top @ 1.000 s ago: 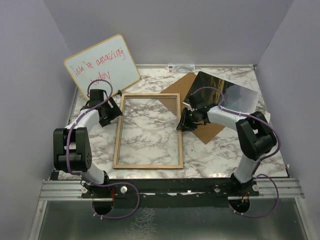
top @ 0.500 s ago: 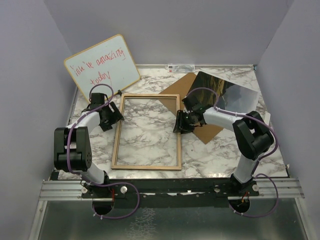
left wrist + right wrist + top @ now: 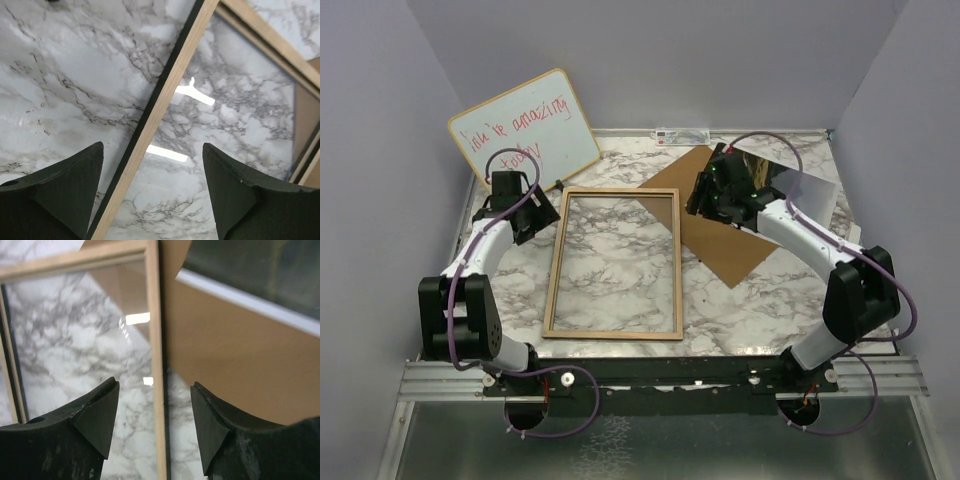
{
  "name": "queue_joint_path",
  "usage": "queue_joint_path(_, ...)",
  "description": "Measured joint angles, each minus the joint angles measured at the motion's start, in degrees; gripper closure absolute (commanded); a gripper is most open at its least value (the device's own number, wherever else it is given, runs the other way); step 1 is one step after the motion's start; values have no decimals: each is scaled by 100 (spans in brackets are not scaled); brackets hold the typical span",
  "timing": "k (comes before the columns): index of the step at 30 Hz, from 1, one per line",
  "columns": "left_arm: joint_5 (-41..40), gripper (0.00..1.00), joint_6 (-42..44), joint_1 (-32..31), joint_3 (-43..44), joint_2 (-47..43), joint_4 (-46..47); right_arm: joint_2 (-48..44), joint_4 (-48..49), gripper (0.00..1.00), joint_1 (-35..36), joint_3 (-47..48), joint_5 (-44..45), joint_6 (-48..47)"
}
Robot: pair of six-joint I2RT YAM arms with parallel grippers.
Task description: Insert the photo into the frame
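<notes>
Photo point(image 3: 798, 192) rests picture-side up, overlapping the brown board point(image 3: 720, 250), right of the frame point(image 3: 556, 262), not yet picked up. Judged step: approach to grasp it; the next move calls for pinching a free edge. Right gripper point(image 3: 155, 385) and left gripper point(image 3: 152, 150) both gape, holding nothing.

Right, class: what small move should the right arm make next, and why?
Probably slide the right pincer over to the white edge of the photo and lower it. It hangs open and empty above the right rail of the frame, while the photo lies outside the frame on the brown board.
</notes>
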Motion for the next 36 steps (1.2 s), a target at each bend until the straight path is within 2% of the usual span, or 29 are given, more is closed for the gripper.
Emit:
queue_joint_path(8, 79, 15, -39, -125, 682, -197, 90, 13, -39, 28, -1589, 240, 315, -358)
queue_joint_path(12, 205, 15, -210, -719, 1051, 61, 367, 435, -55, 27, -1961, 531, 282, -1014)
queue_joint_path(16, 400, 16, -444, -1453, 1467, 678, 699, 1021, 151, 26, -1897, 767, -173, -1943)
queue_joint_path(19, 518, 16, -623, -1681, 1657, 1104, 798, 1423, 317, 25, -1792, 837, -424, -2494)
queue_joint_path(25, 706, 16, -951, -1700, 1902, 1733, 822, 2149, 514, 23, -1257, 1403, -365, -3335)
queue_joint_path(31, 855, 16, -1036, -1694, 2065, 1932, 800, 2684, 693, 22, -597, 1845, -66, -4050)
queue_joint_path(36, 894, 16, -1036, -1694, 2111, 1952, 776, 2944, 699, 22, -509, 1851, 83, -4400)
